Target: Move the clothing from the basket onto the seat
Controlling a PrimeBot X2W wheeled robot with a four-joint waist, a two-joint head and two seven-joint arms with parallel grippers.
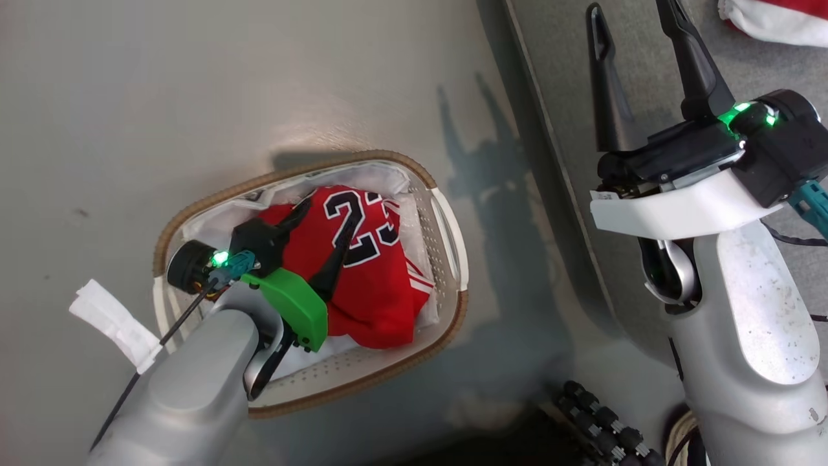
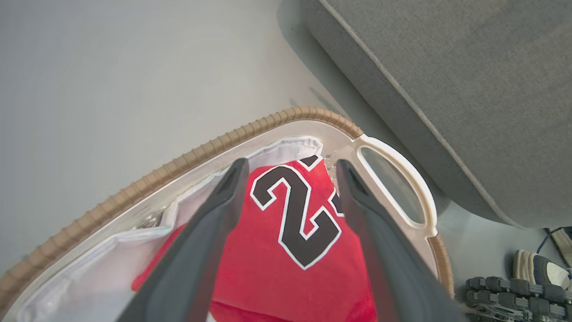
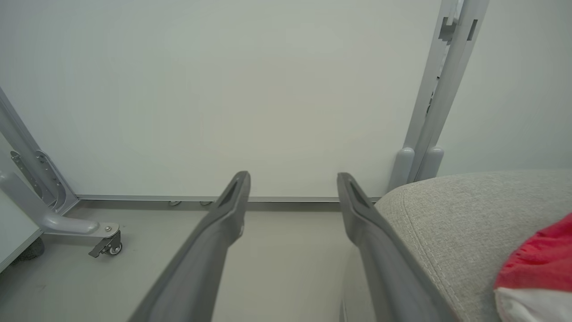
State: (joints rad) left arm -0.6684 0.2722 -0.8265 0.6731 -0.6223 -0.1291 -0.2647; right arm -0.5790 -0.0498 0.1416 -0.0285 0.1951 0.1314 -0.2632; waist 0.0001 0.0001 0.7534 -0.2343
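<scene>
L gripper jaws apart over 23 jersey in basket; R gripper jaws apart over seat.

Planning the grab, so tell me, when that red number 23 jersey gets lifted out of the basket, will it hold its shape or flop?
The jersey lies crumpled and folded, so it will likely drape limply from wherever it is pinched. It looks thin, so probably light. A trailing edge might drag on the white liner.

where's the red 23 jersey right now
Head view, lower left: the red jersey with black 23 lies inside the oval white brown-rimmed basket, beneath the open left gripper.
</scene>
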